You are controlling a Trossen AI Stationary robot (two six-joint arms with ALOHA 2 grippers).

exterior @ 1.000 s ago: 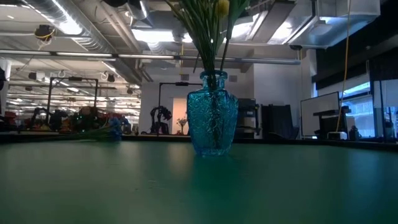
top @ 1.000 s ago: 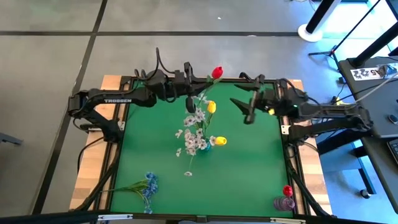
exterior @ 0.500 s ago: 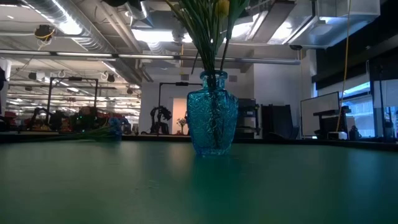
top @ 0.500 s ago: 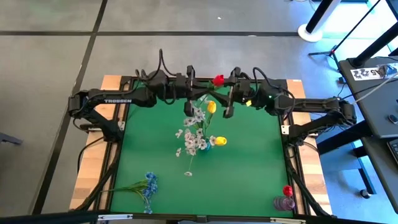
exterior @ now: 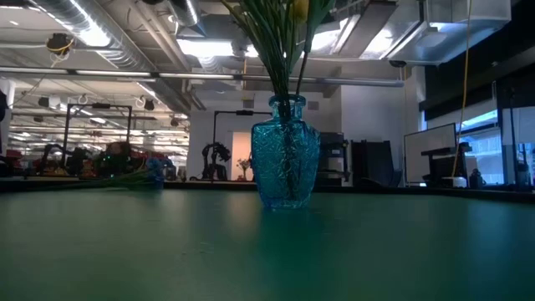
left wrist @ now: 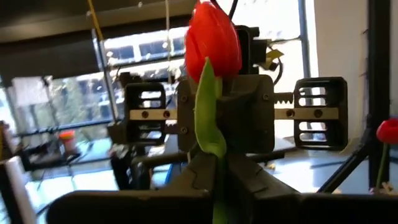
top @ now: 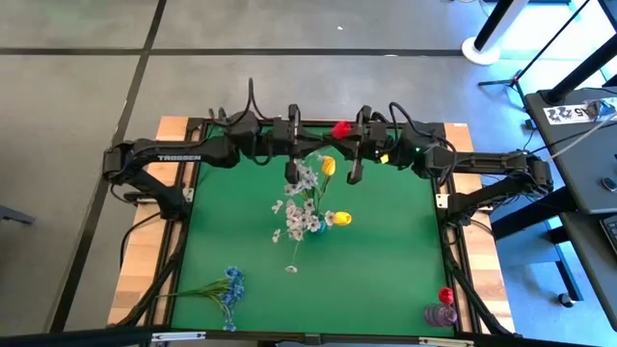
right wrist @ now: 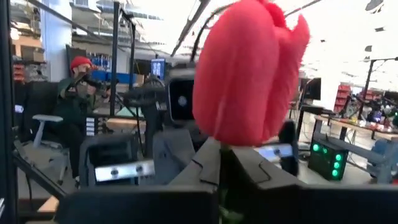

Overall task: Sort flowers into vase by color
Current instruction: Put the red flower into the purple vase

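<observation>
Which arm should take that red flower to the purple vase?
Probably the right: the purple vase sits on its side, and the right claw is closing on the red flower the left claw holds.

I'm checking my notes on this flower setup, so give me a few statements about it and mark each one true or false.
1. The red tulip is up between the two grippers at the table's far edge. True.
2. The blue vase is empty. False: green stems stand in it.
3. The blue flowers lie on the green mat. True.
4. A yellow vase sits near the right corner. False: the small vase there is purple.
</observation>
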